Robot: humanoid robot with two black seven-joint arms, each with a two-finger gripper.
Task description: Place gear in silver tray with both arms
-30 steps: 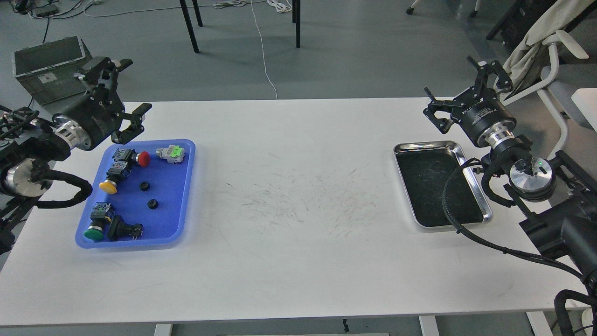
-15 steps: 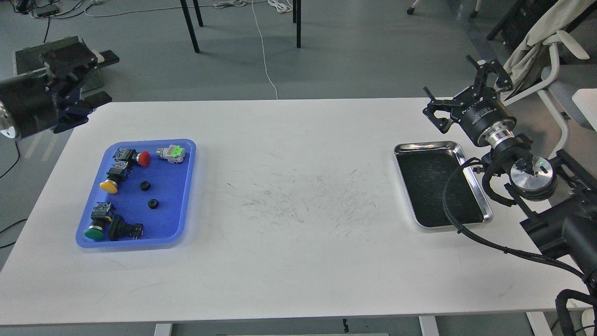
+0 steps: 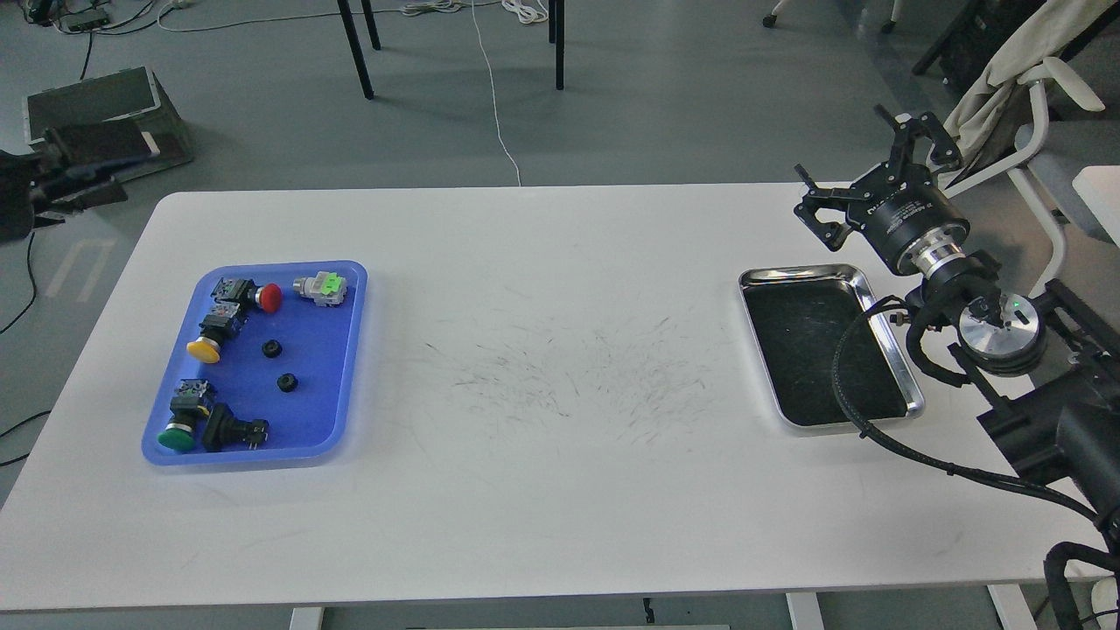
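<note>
Two small black gears (image 3: 272,348) (image 3: 286,381) lie in the blue plastic tray (image 3: 346,367) at the table's left. The silver tray (image 3: 801,273), with a dark scuffed bottom, sits at the right and holds nothing. My right gripper (image 3: 862,171) is open and empty, hovering just behind the silver tray's far right corner. My left gripper (image 3: 83,171) is blurred at the far left edge, off the table and well away from the blue tray; its two fingers stand apart and hold nothing.
The blue tray also holds a red push button (image 3: 269,297), a yellow one (image 3: 203,350), a green one (image 3: 177,436), a grey-green switch (image 3: 322,287) and a black part (image 3: 232,429). A grey box (image 3: 105,109) sits on the floor at left; a chair (image 3: 1041,96) stands at right.
My left arm has pulled back from above the blue tray's far corner, leftward and off the table. The right arm and all parts have stayed put.
</note>
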